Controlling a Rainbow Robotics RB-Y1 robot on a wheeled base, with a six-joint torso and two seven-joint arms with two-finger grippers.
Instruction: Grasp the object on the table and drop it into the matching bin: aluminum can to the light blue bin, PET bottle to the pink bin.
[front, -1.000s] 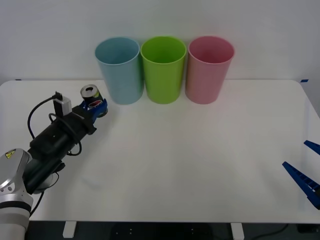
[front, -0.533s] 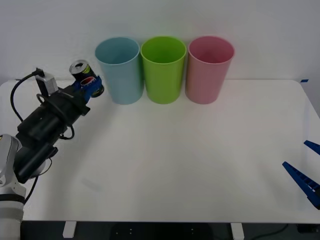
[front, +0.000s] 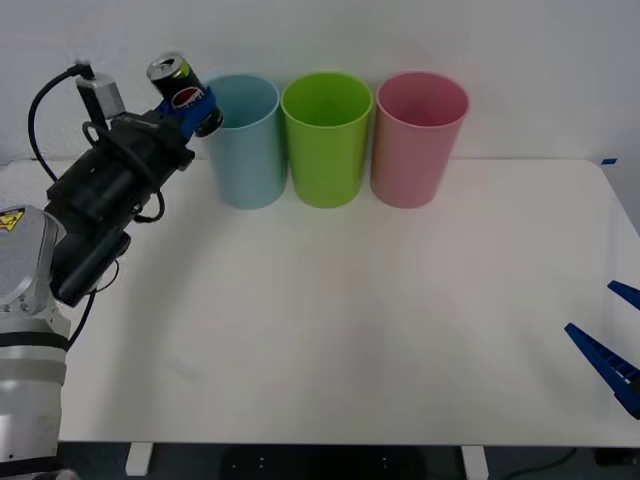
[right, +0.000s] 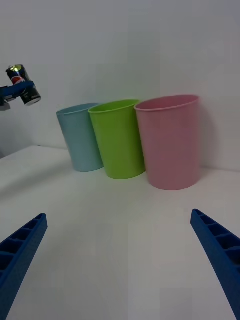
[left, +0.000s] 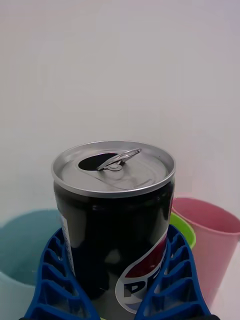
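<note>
My left gripper (front: 192, 104) is shut on the small dark aluminum can (front: 183, 93) and holds it tilted in the air, just left of and slightly above the rim of the light blue bin (front: 240, 140). In the left wrist view the can (left: 116, 220) sits between the blue fingers (left: 55, 275), silver top open, logo facing the camera. The pink bin (front: 419, 137) stands at the right end of the row. My right gripper (front: 612, 355) rests open at the table's (front: 380, 320) right edge. From the right wrist view the can (right: 22, 92) hangs left of the light blue bin (right: 82, 136).
A lime green bin (front: 326, 136) stands between the light blue and pink bins, all three touching in a row against the back wall. The white tabletop in front of them is bare.
My left arm has raised the can, already held in the air, further up to the level of the light blue bin's rim.
</note>
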